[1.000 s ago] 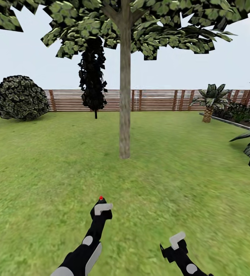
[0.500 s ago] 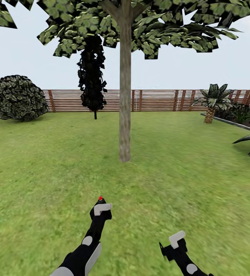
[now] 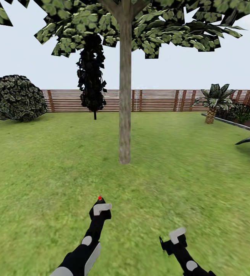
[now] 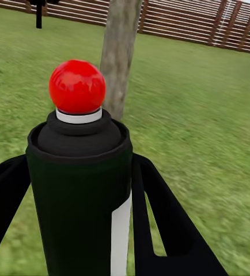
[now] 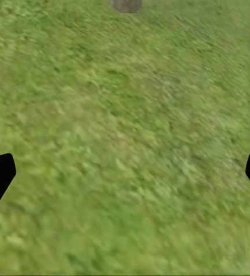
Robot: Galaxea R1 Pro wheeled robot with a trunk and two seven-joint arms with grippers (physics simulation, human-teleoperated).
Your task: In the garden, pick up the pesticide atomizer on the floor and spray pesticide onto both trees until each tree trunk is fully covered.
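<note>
**A:** Where is the sprayer right now?

**B:** The dark bottle-shaped pesticide atomizer with a red ball on top (image 4: 79, 172) sits upright between the two black fingers of the left end effector (image 3: 100, 208), which is closed around it. In the head view only its red tip shows above the pale grey fingertip, low over the green lawn (image 3: 44, 172).

**A:** And the other arm?

**B:** The right end effector (image 3: 176, 237) hangs low at the robot's right, spread wide and holding nothing. Its wrist view shows blurred grass between two black fingertips at the picture's sides.

**A:** What is ahead?

**B:** A tall tree with a straight grey-brown mottled trunk (image 3: 125, 96) stands in the middle of the lawn, well apart from the bottle, in front of a brown slatted wooden fence (image 3: 159, 100). No white specks of pesticide show on the bark.

**A:** What could go wrong from here?

**B:** I judge the main risk is spraying from too far off, so the mist falls on grass and the trunk stays bare. The nozzle's direction cannot be told, so it may point off the trunk. A loose grip could also let the bottle tilt or slip while the robot moves.
</note>
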